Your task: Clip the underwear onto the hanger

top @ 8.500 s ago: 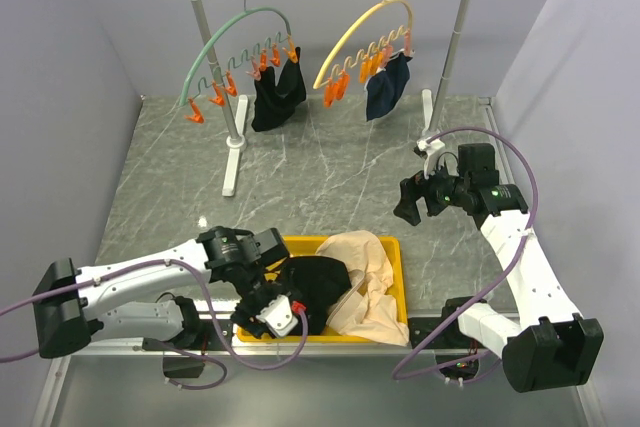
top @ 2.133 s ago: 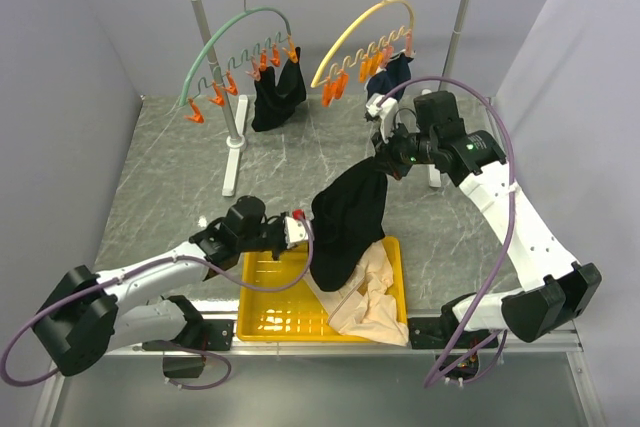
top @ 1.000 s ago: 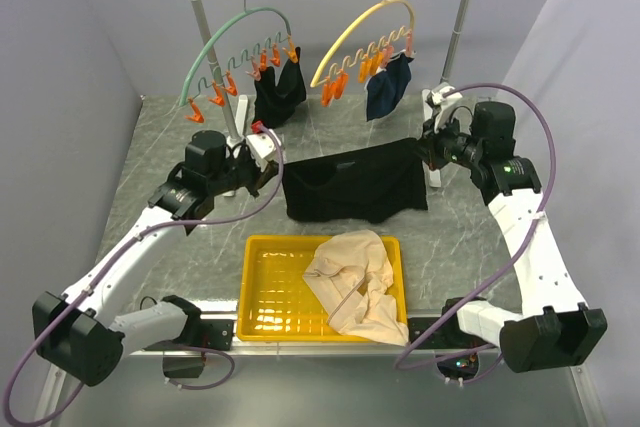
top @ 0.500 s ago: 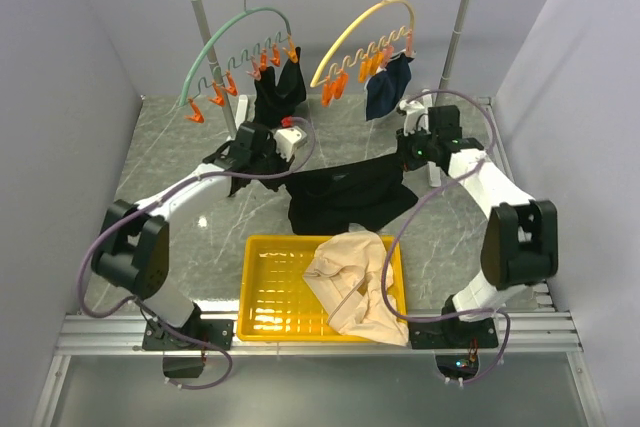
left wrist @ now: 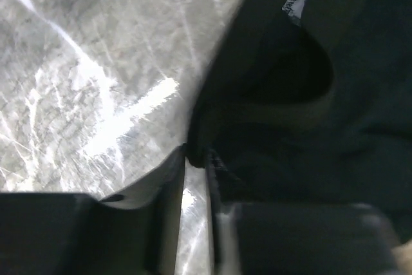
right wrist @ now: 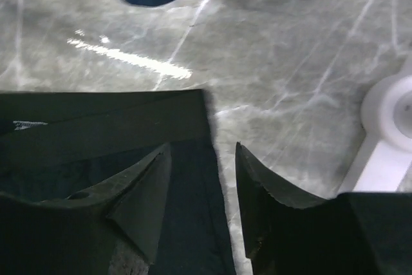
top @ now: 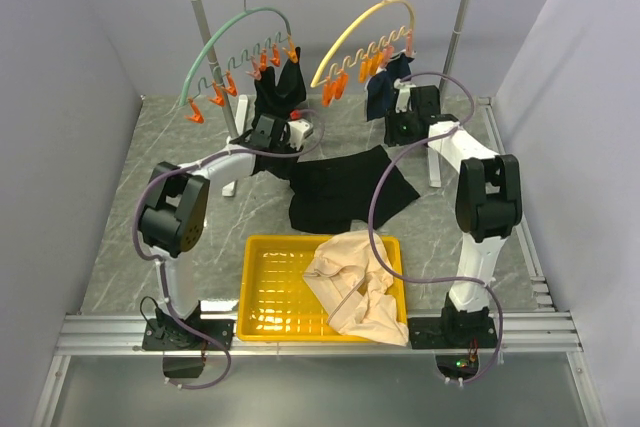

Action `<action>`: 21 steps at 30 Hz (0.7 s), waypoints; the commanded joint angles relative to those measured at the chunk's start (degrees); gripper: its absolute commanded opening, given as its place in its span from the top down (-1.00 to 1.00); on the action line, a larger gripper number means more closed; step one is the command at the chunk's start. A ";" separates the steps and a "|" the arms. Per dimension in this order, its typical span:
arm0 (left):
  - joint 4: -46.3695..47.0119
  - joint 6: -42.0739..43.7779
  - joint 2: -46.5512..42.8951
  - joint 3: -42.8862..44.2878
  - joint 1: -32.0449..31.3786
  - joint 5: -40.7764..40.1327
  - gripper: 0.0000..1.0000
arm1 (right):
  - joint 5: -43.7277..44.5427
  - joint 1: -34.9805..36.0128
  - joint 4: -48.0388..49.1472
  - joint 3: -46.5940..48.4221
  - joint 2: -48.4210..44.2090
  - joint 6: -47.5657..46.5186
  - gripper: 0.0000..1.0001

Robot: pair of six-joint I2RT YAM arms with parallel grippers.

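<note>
The black underwear lies spread flat on the grey table, behind the tray. My left gripper is low at its left edge. In the left wrist view the gripper has a narrow gap between its jaws with table showing through, and the fabric bunches at the tips. My right gripper is at the top right corner. It stands open astride the cloth's edge. The pale yellow hanger with orange clips hangs on the rail above.
A navy garment hangs from the yellow hanger. A green hanger carries a black garment. The yellow tray holds a beige garment. The rack's white feet stand beside both grippers.
Both arms carried the stretched underwear back towards the rack and lowered it flat onto the table. Both pairs of jaws have parted from their shut grip.
</note>
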 commanded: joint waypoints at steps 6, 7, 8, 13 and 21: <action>-0.77 -1.97 1.27 4.46 2.36 -0.40 0.05 | 2.96 -0.08 -2.30 3.90 0.44 -0.32 0.06; -0.86 -1.97 1.19 4.54 2.45 -0.22 0.01 | 2.69 0.09 -2.21 3.64 0.26 -0.59 0.08; -0.94 -1.97 1.19 4.54 2.45 -0.05 -0.07 | 1.73 0.10 -2.12 3.72 0.44 -0.76 0.10; -1.21 -3.02 1.98 5.42 2.71 0.48 -0.22 | 2.42 1.50 -5.37 8.99 5.96 -0.68 0.19; -0.42 -9.16 2.15 5.25 3.59 4.87 -0.26 | 1.72 1.77 -8.45 16.46 13.87 -0.76 0.16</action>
